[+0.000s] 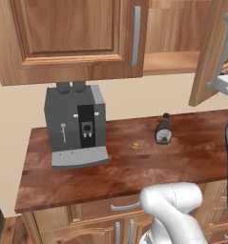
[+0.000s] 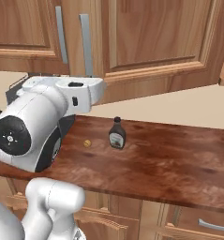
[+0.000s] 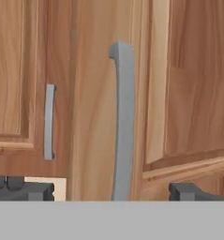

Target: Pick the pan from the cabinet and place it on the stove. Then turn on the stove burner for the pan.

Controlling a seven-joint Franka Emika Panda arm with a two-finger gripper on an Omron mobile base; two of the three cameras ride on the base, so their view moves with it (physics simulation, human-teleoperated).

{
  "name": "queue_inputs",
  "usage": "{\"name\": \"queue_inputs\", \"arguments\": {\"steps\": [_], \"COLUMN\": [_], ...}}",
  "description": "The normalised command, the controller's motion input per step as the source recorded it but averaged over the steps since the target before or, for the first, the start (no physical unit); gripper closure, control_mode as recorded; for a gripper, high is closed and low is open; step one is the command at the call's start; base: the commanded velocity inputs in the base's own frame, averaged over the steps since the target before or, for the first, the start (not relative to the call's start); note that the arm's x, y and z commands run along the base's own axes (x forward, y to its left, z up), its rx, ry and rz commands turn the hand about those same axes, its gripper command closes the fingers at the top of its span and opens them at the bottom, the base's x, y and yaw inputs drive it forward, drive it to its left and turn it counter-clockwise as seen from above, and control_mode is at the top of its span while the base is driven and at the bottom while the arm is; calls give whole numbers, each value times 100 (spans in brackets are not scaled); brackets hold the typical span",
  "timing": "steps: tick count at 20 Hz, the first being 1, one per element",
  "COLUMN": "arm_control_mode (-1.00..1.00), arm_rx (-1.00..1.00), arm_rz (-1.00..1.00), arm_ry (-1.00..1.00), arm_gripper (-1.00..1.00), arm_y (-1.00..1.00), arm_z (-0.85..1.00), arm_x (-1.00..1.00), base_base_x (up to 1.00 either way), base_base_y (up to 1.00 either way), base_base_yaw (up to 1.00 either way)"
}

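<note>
The cabinet hangs above the counter. Its left door is closed and its right door is swung out, baring a plain wooden shelf. The pan and the stove are out of view. In the hand view my gripper is open. Its fingertips stand wide apart on either side of the open door's grey bar handle, with clear gaps to it. The closed door's handle is further left. My hand sits by the open door's lower edge, and the wrist shows in the right base view.
A grey coffee machine stands on the left of the brown counter. A dark bottle and a small yellowish bit sit mid-counter. Drawers with curved handles are below. My own arm blocks the left of the right base view.
</note>
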Motion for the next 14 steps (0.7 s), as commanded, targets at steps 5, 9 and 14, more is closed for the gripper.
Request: {"name": "queue_inputs", "arguments": {"steps": [5, 9, 14], "arm_control_mode": [-100, -100, -100], "arm_rx": [-26, -32, -31], "arm_rz": [-15, -19, -20], "arm_ry": [-1, 0, 8], "arm_gripper": [-100, -100, -100], "arm_y": [65, 84, 58], "arm_z": [4, 2, -1], "arm_x": [-47, -15, 14], "base_base_x": [0, 0, 0], "base_base_y": [0, 0, 0], "base_base_yaw": [0, 0, 0]}}
